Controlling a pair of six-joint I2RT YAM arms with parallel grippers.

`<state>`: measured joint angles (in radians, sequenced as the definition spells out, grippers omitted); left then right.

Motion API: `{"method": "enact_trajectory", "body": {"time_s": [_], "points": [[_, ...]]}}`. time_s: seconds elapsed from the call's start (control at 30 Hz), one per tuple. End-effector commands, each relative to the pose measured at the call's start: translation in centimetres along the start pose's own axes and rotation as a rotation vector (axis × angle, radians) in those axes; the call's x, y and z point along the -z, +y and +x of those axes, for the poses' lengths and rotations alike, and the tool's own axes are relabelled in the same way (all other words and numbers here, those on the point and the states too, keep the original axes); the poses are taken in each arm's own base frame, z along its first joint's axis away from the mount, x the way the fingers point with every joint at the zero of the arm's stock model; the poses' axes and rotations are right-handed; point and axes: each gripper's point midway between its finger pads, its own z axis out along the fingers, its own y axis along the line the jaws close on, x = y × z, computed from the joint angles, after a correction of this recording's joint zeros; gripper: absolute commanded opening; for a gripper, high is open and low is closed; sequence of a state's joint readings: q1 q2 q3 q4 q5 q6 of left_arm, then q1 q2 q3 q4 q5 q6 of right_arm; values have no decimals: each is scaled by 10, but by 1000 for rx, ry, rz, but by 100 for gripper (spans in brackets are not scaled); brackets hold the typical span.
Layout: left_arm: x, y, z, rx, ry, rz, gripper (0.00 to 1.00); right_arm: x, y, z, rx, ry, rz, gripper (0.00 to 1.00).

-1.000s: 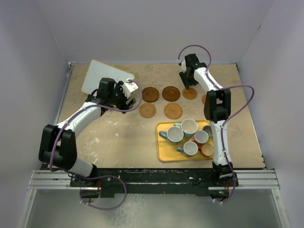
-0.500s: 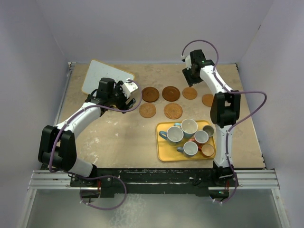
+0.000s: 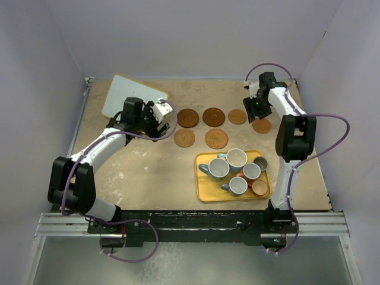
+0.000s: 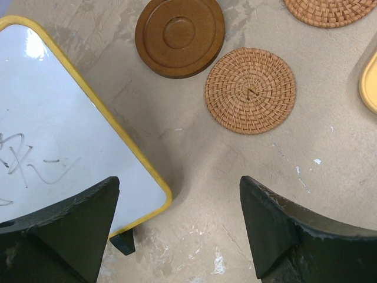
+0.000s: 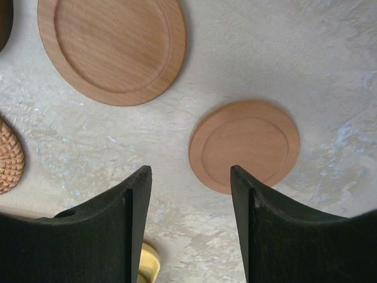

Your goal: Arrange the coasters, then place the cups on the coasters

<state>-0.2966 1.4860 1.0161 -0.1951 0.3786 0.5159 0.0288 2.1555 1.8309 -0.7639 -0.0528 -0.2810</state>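
Note:
Six coasters lie on the table: two dark wooden ones [image 3: 188,117] [image 3: 214,116], two light wooden ones [image 3: 237,116] [image 3: 262,125] and two woven ones [image 3: 184,138] [image 3: 217,139]. Several cups stand crowded on the yellow tray [image 3: 205,193], among them a light blue cup [image 3: 218,168] and a reddish cup [image 3: 252,171]. My right gripper [image 5: 189,171] hangs open and empty above the table, with the rightmost light coaster [image 5: 244,144] just ahead of its fingertips. My left gripper [image 4: 179,183] stands wide open and empty, near the dark coaster [image 4: 179,35] and a woven coaster [image 4: 250,90].
A whiteboard with a yellow rim [image 3: 132,97] leans on a small foot at the back left; its corner [image 4: 147,200] lies close to my left gripper's left finger. The tray's corner [image 5: 144,262] shows below my right gripper. Grey walls enclose the table on three sides.
My right arm has swung to the right, from over the light coaster in the back row to beside the rightmost one, and its jaws have widened slightly. The left arm has not moved.

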Motion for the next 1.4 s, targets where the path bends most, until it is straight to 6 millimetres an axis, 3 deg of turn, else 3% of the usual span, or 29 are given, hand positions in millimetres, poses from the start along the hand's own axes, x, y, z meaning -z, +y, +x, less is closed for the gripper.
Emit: {"method": "enact_trajectory", "body": {"time_s": [0.0, 0.43, 0.67, 1.1, 1.37], "points": [[7, 3, -17, -24, -66, -12, 80, -1, 9, 11, 9, 31, -95, 59], [5, 2, -16, -19, -63, -5, 80, -23, 12, 32, 17, 119, -161, 58], [6, 2, -16, -19, -63, -6, 80, -22, 15, 42, 53, 141, -173, 53], [3, 2, -13, -19, -56, -3, 80, -18, 68, 67, 107, 193, -263, 50], [2, 2, -12, -18, -52, -5, 80, -17, 103, 67, 181, 215, -286, 49]]}}
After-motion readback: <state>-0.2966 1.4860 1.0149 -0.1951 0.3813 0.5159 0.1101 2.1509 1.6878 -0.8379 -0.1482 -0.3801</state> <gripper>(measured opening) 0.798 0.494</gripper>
